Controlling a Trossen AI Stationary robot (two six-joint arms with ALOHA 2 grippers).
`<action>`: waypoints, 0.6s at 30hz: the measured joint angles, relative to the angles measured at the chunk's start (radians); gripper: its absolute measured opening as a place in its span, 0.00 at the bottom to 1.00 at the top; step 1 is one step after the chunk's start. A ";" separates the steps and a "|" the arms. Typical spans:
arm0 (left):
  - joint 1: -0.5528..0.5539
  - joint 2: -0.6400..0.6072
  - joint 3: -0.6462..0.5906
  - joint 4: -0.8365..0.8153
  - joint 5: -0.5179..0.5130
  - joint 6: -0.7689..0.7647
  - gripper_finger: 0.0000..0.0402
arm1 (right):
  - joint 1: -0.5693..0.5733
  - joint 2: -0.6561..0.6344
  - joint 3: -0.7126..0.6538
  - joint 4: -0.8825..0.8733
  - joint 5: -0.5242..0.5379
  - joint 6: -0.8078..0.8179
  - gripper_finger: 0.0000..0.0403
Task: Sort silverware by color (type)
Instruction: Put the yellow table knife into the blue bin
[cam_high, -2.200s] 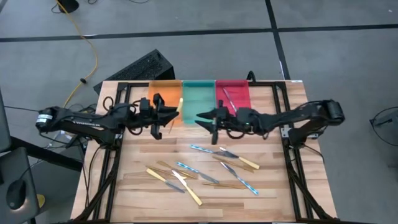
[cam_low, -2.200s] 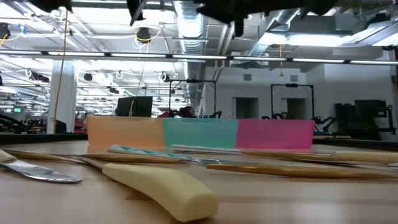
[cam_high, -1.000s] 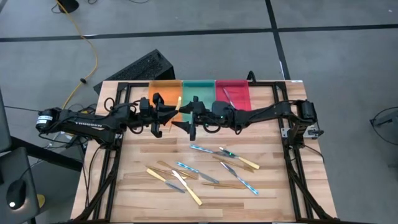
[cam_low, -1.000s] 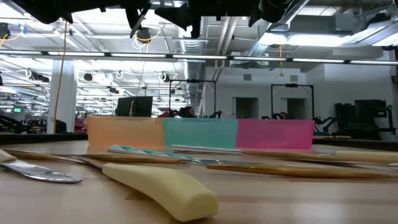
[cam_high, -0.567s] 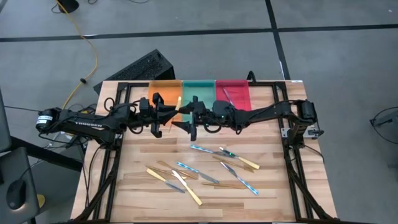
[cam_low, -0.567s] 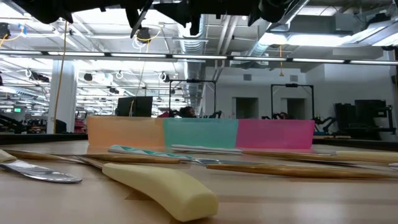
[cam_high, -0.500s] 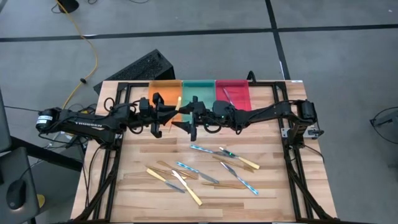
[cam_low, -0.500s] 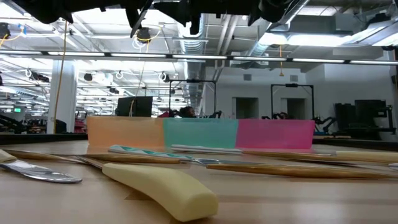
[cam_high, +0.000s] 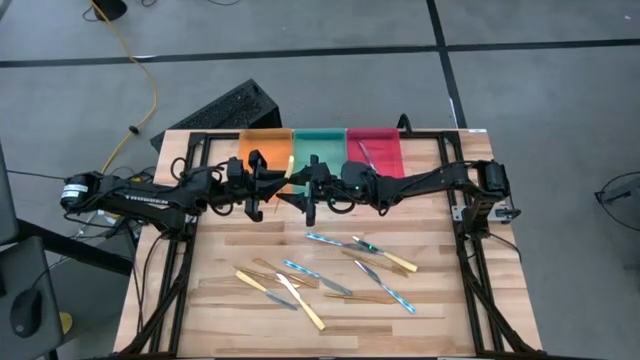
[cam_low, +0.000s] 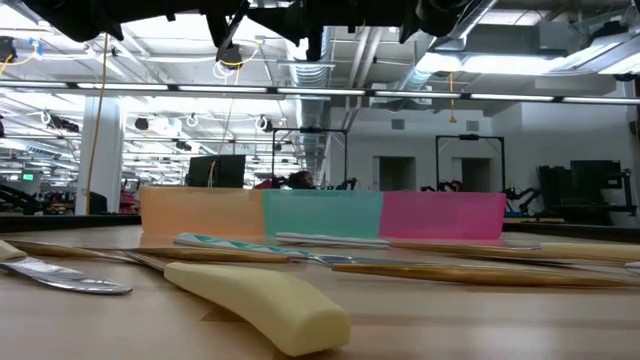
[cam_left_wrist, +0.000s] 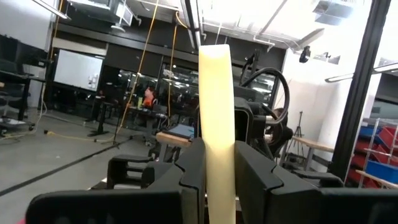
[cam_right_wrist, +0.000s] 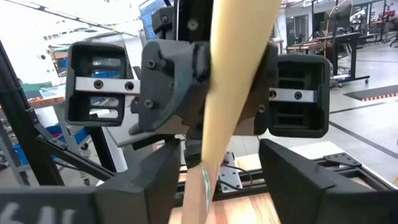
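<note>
1. 3 plastic trays are lined up touching one another at the far edge of the table (cam_high: 240, 310): an orange tray (cam_high: 262, 146), a green tray (cam_high: 320, 143) and a red tray (cam_high: 374, 148).
2. 1 slender utensil (cam_high: 365, 158) is seen lying aslant in the red tray; what lies in the orange and green trays is partly hidden by the arms and cannot be told.
3. a pale yellow handle (cam_left_wrist: 217, 124) is pinched between the fingers of the left gripper (cam_high: 268, 186) and is held upright, above the table just in front of the orange tray.
4. the right gripper (cam_high: 306, 192) is held facing the left one, just beside it, in front of the green tray; its fingers (cam_right_wrist: 158, 180) are spread to either side of the yellow handle and are not pressed on it.
5. the rest of the silverware (cam_high: 330, 270) is scattered on the near half of the table: pieces with yellow handles, thin bronze-gold pieces and silver pieces with bluish handles, some crossing one another.
6. in the low view a yellow handle (cam_low: 260, 300) is seen closest, with bronze-gold pieces (cam_low: 470, 272) lying flat behind it.
7. bare wood is left between the trays and the scattered pieces, and along the left and right edges inside the black frame rails (cam_high: 480, 290).
</note>
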 joint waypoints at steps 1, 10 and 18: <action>0.000 0.000 0.000 0.000 0.002 -0.001 0.10 | 0.000 0.000 0.000 0.000 0.000 0.000 0.52; 0.001 0.000 0.000 -0.003 0.023 -0.010 0.10 | -0.003 -0.003 0.000 0.002 -0.001 0.031 0.10; 0.001 -0.001 -0.002 -0.012 0.005 -0.021 0.11 | -0.004 -0.004 0.001 -0.055 0.046 0.082 0.10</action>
